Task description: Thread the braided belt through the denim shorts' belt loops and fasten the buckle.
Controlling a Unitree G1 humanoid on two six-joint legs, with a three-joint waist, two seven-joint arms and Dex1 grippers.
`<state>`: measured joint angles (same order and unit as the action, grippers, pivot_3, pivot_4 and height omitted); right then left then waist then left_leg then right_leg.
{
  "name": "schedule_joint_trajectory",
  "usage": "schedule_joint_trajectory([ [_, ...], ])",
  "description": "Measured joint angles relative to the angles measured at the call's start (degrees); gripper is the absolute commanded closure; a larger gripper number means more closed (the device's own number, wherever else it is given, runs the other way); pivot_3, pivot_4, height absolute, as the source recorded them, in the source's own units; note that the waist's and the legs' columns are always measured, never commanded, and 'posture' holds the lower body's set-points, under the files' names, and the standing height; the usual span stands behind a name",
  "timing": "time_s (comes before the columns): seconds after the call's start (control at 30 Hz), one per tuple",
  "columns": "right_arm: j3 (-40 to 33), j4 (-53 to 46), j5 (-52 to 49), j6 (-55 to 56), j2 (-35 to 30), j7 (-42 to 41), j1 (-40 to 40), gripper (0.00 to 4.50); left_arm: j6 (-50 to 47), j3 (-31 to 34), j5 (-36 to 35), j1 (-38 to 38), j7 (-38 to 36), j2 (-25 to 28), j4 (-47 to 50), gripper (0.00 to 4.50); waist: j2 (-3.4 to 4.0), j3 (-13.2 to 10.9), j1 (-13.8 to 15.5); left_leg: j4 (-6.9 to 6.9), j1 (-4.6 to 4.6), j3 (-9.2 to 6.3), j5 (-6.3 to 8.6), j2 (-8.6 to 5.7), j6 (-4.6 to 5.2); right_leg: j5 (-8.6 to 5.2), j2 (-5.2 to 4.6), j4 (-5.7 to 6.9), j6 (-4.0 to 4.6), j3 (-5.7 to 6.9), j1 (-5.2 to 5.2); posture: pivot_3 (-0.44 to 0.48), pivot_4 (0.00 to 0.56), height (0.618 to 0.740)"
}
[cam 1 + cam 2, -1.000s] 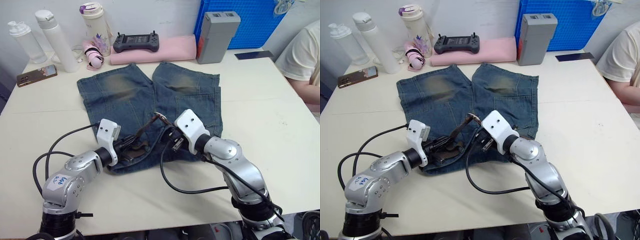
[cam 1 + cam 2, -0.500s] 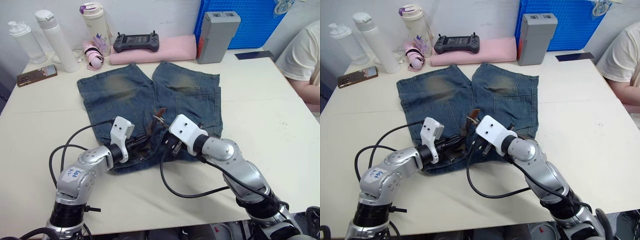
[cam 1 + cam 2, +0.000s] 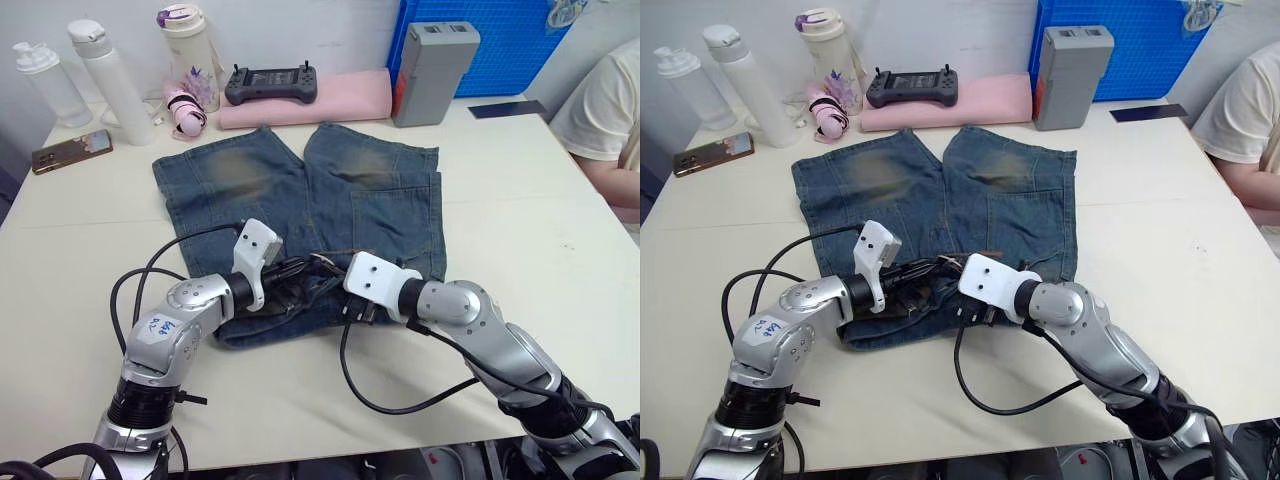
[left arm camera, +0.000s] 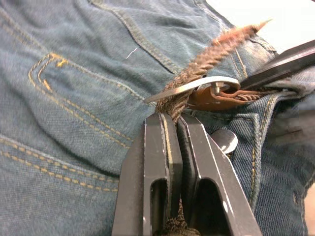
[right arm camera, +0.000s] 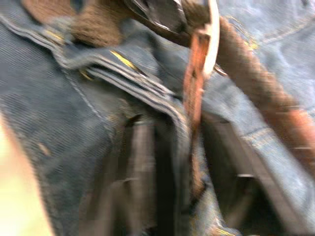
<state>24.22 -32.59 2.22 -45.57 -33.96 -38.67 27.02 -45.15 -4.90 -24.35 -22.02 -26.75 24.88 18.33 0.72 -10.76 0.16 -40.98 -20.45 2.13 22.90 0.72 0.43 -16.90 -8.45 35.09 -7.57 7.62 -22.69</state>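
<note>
The denim shorts (image 3: 300, 190) lie flat on the white table (image 3: 520, 230), waistband toward me. My left gripper (image 4: 170, 115) is shut on the braided belt (image 4: 216, 46), just short of the silver buckle (image 4: 197, 84), which lies on the waistband beside a metal button. In the eye views both grippers meet at the middle of the waistband, the left gripper (image 3: 290, 272) and the right gripper (image 3: 352, 305) almost touching. My right gripper (image 5: 182, 128) stands open, with the waistband edge and the belt's brown leather end between its spread fingers. I cannot pick out the belt loops.
Along the back stand bottles (image 3: 105, 75), a phone (image 3: 72, 150), a black controller (image 3: 270, 85) on a pink mat (image 3: 330, 100), a grey box (image 3: 433, 70) and a blue crate (image 3: 480, 40). A person's arm (image 3: 605, 120) is at the right edge. Black cables (image 3: 400, 395) loop near the front.
The right gripper has opened and dropped onto the waistband. The belt end that stood up now lies low. The left gripper has slid right along the waistband with the belt.
</note>
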Motion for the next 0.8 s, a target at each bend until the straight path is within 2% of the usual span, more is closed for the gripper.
schedule_joint_trajectory([
  [0.03, -0.5, -0.1, -0.1, 0.2, -0.3, -0.1, 0.0, 0.93, 0.2, -0.2, 0.1, 0.0, -0.2, 0.0, -0.3, 4.5, 0.0, 0.0, 0.0, 0.0, 0.0, 0.0, 0.0, 0.0, 0.0, 0.0, 0.0, -0.01, 0.0, 0.0, 0.0, 0.0, 0.15, 0.705],
  [0.13, -5.0, -1.1, -3.2, -0.1, -1.6, -2.3, 0.0, 0.93, 1.3, -1.1, 1.2, 0.0, -1.1, 0.5, -0.7, 4.5, -0.01, 0.0, 0.2, -0.01, -0.01, -0.01, 0.0, 0.0, 0.0, 0.0, 0.0, -0.01, -0.01, 0.01, 0.01, 0.0, 0.15, 0.705],
  [0.23, -17.0, -2.4, -11.7, -3.3, -1.9, -6.6, 3.6, 0.93, 1.9, -1.2, 1.8, 0.0, -1.4, 0.6, -0.9, 4.5, -0.01, 0.0, 0.1, -0.01, -0.01, -0.02, 0.0, 0.02, 0.0, 0.0, 0.0, 0.01, -0.01, 0.02, 0.01, 0.0, 0.15, 0.705],
  [0.3, -18.5, -2.8, -12.7, -3.2, -2.0, -6.9, 4.5, 0.93, 2.0, -1.2, 1.9, 0.0, -1.5, 0.5, -0.9, 4.5, -0.01, 0.0, 0.1, 0.0, 0.0, -0.02, 0.0, 0.02, 0.0, 0.0, 0.0, 0.01, 0.0, 0.02, 0.01, 0.0, 0.15, 0.705],
  [0.47, -15.0, -1.3, -10.3, 1.8, -4.6, -6.5, 3.9, 0.93, 2.1, -1.2, 2.1, 0.0, -1.6, 0.0, -0.9, 4.5, -0.01, 0.0, 0.4, 0.0, -0.01, 0.01, 0.0, -0.01, 0.01, 0.0, 0.0, -0.02, -0.01, 0.01, 0.01, 0.0, 0.15, 0.705],
  [0.67, -7.1, 4.2, -1.0, 11.1, -6.4, -3.5, 2.4, 0.93, 2.2, -1.2, 2.3, 0.0, -1.7, -0.2, -1.0, 4.5, -0.01, 0.0, 0.6, -0.03, -0.01, 0.08, 0.0, 0.0, 0.01, 0.0, 0.0, 0.01, -0.01, 0.01, 0.01, 0.0, 0.15, 0.705],
  [0.8, -5.6, 7.6, 3.3, 15.4, -6.5, -2.5, 3.1, 0.93, 3.9, -2.4, 4.0, 0.0, -2.4, 0.4, -1.0, 4.5, -0.01, 0.0, 0.7, -0.02, -0.01, 0.1, 0.0, 0.01, 0.01, 0.0, 0.0, 0.0, -0.01, 0.03, 0.01, 0.0, 0.15, 0.705],
])
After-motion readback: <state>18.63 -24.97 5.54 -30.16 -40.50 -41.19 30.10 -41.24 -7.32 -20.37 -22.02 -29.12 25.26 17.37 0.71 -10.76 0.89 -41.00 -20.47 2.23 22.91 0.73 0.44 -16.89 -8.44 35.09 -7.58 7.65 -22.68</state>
